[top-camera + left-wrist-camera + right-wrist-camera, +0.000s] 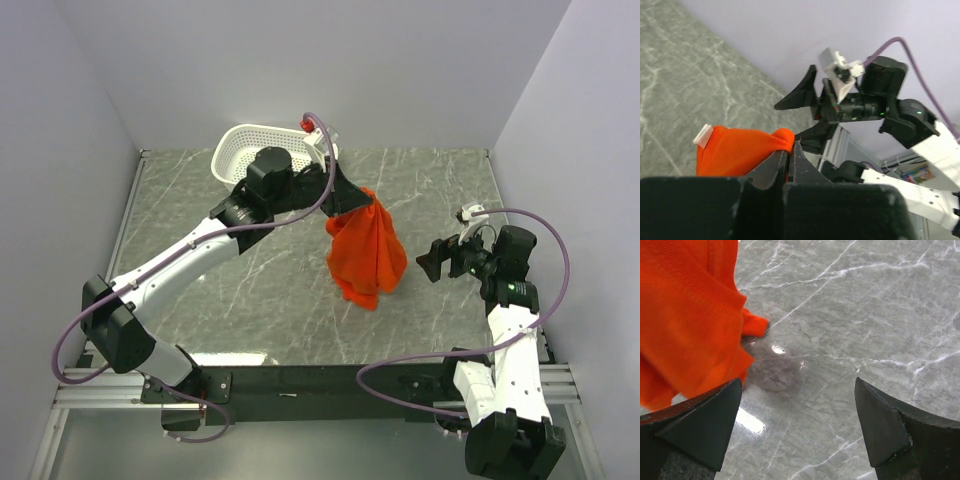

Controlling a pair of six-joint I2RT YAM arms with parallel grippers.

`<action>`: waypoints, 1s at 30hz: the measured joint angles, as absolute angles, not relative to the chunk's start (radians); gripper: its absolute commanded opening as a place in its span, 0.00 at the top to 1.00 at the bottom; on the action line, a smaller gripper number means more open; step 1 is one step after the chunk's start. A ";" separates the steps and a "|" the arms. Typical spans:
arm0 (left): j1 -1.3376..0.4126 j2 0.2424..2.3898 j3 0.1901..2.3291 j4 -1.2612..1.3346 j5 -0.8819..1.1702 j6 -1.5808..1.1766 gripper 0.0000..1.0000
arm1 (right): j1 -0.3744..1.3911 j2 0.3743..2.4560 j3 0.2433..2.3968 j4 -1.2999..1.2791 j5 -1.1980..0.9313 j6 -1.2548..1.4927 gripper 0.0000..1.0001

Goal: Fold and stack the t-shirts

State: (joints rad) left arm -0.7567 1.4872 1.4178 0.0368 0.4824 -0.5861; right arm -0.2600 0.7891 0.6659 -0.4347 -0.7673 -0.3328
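Bright orange-red t-shirt (366, 255) hangs bunched above the table (250, 300).

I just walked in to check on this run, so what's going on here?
The left claw is shut on a bit of an orange-red t-shirt and holds it up, so it hangs bunched over the marble table. The right claw is open and empty, just to the shirt's right. A white basket sits at the back. Nothing is folded yet.

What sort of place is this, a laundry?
Probably a robotics lab test booth, not a laundry: a left arm and right arm bolted to a table, plain walls close around, and only one shirt and a basket.
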 measured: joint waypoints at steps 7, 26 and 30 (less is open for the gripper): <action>-0.757 1.496 1.398 0.005 0.412 -0.535 1.00 | -0.260 0.791 0.666 -0.435 -0.767 -0.335 0.00; -0.721 1.549 1.381 -0.125 0.084 -0.346 0.04 | -0.263 0.805 0.666 -0.435 -0.767 -0.339 0.00; -0.668 1.633 1.455 -0.180 0.020 -0.281 0.10 | -0.263 0.807 0.666 -0.435 -0.767 -0.339 0.00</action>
State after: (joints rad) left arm -0.6682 1.6333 1.4551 -0.1799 0.0204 -0.2810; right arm -0.2626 0.8066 0.6659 -0.4347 -0.7673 -0.3386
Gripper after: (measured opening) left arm 0.938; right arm 0.997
